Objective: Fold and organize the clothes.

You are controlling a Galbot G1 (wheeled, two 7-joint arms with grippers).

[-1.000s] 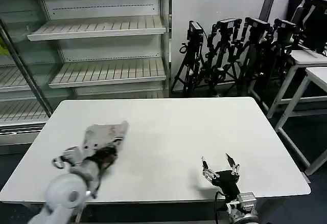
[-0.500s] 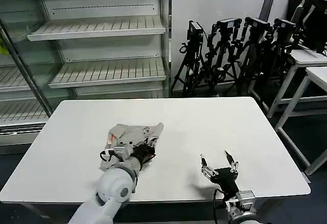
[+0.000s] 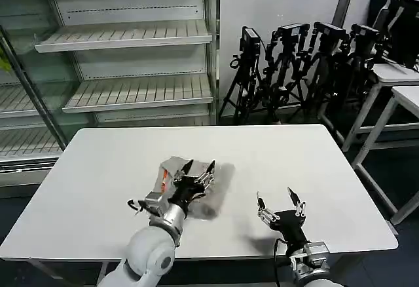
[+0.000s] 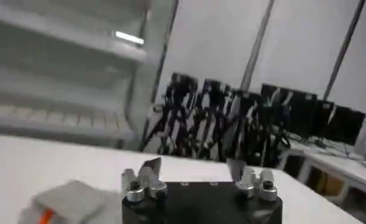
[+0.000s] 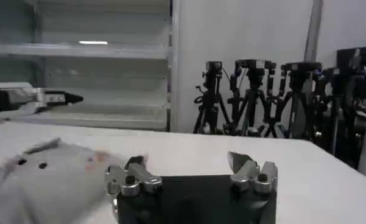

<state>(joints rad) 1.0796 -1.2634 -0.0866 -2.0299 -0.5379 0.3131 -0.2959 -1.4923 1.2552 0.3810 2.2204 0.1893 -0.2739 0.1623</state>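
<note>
The worktop (image 3: 314,162) carries one folded shirt (image 3: 171,171), lying bundled left of centre with an orange-red accent visible. The left hand (image 3: 198,170) is positioned over the bundle's middle, fingers spread and gripping nothing. The right hand (image 3: 281,203) is parked near the front edge, fingers wide. The folding step appears finished; placement is judged to be in hand. Next, a clear retreat or final tidy is called for.

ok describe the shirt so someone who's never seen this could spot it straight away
Look at the white table in front of the shelves. Near its middle lies a small folded bundle, the shirt, with the open left pincer over it. It is light grey with an orange-red strip.
</note>
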